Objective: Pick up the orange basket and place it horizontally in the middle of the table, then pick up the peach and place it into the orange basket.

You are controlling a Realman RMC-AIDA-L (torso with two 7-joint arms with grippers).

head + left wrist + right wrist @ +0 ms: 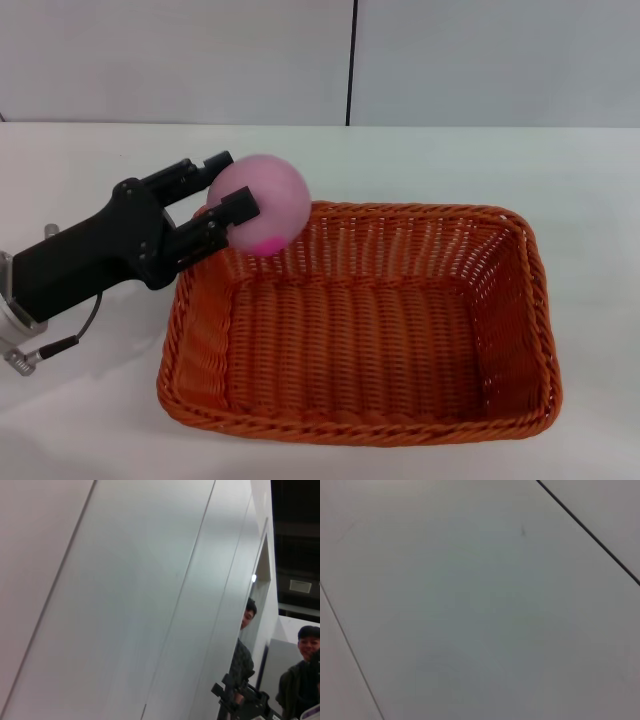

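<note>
In the head view, one orange basket (pixel 365 325) sits lengthwise across the middle of the white table (pixel 90 420), open side up and with nothing inside it. One peach (pixel 260 203) is in the air above the basket's far-left corner, its magenta patch turned down toward the rim. One gripper shows here, the left gripper (pixel 222 197); it reaches in from the left, and its black fingers (pixel 232 210) are opening at the left side of the peach. A thin cable hangs below its arm near the left edge of the table. Beyond the table stands a pale wall (pixel 180 60) with one dark vertical seam.

The left wrist view looks away from the table at pale wall panels (pixel 125 600). Two people (pixel 300 680) stand at the far end, beside one piece of dark equipment (pixel 240 702).

The right wrist view shows only a pale panelled surface (pixel 480 610) crossed by two thin dark seams. The right gripper is partly open.
</note>
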